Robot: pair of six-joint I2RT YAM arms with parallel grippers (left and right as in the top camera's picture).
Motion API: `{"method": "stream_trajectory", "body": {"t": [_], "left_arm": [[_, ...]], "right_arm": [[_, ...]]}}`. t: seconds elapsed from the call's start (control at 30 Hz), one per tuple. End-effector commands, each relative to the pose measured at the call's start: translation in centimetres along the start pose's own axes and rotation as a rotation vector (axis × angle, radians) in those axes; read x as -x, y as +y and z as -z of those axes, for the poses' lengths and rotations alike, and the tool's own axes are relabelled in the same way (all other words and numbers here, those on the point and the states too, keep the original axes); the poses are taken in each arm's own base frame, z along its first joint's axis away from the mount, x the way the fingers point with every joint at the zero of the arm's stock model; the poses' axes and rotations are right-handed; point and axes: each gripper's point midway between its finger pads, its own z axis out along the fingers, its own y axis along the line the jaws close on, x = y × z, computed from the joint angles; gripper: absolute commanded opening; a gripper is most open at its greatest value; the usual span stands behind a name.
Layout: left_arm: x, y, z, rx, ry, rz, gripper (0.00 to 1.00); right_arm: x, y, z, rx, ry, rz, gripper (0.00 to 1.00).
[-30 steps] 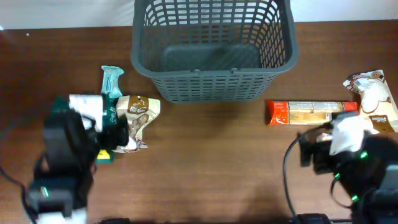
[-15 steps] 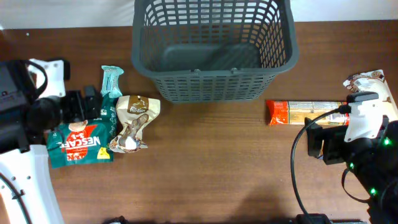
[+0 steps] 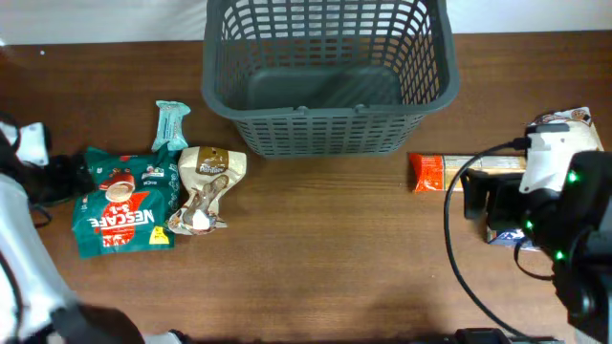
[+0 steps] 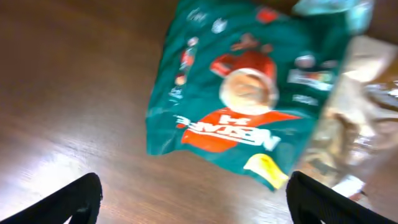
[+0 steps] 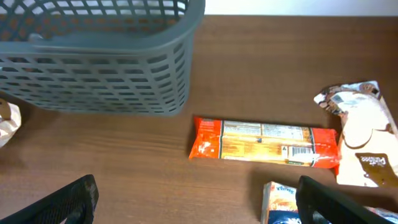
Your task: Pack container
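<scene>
Beside the green bag (image 4: 230, 106), the left gripper (image 4: 193, 186) is spread wide and empty, like the right gripper (image 5: 197, 190). The flat bag could slip when pinched.

I'm looking down on a brown wood-grain tabletop (image 3: 316, 258) with a plain white backdrop (image 3: 96, 19) along its far edge. It looks like a staged robot test bench. Groceries lie loose on it: a green Nescafé bag (image 3: 124, 205) and an orange packet (image 5: 264, 140), near a grey shopping basket (image 3: 325, 134). A black cable (image 3: 446, 239) loops over the wood.
</scene>
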Motion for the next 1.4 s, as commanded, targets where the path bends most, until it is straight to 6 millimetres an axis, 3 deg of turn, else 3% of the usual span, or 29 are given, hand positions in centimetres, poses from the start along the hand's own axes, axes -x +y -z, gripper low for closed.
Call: {"method": "stream_trajectory", "body": {"t": [0.0,0.13,0.47,0.57,0.7,0.77,0.93,1.17,1.23,1.37], "left_arm": [[0.5,0.9,-2.7,-0.066,0.039,-0.037,0.89],[0.9,0.2,-6.1,-0.193,0.071,-0.092,0.89],[-0.6,0.3,-15.7,-0.279,0.246,-0.136,0.94],[-0.7,-1.1,-17.6,-0.381,0.243,-0.155,0.95],[-1.6,-3.0,-19.6,-0.503,0.271,-0.156,0.84],[-1.9,-3.3,-19.9,-0.519,0.284,-0.151,0.71],[-1.6,-3.8,-19.8,-0.547,0.269,-0.138,0.03],[0.4,-4.6,-18.4,-0.605,0.234,-0.02,0.02],[1.7,-4.8,-17.0,-0.628,0.208,-0.019,0.02],[5.2,-4.6,-12.3,-0.641,0.134,-0.033,0.02]], "right_arm": [[0.0,-0.1,-0.5,-0.01,0.025,-0.011,0.99],[-0.6,-0.6,-1.8,-0.03,0.082,-0.018,0.99],[-2.8,-0.8,-5.0,-0.032,0.252,-0.028,0.99],[-3.0,-0.9,-5.6,-0.032,0.274,-0.028,0.99],[-3.2,-0.9,-6.3,-0.032,0.3,-0.03,0.99],[-3.3,-0.9,-6.5,-0.032,0.304,-0.03,0.99],[-3.3,-0.9,-6.5,-0.032,0.304,-0.03,0.99],[-3.3,-0.9,-6.5,-0.029,0.306,-0.031,0.99],[-3.3,-0.9,-6.5,-0.028,0.305,-0.031,0.99],[-3.3,-0.9,-6.5,-0.028,0.306,-0.032,0.98]]}}
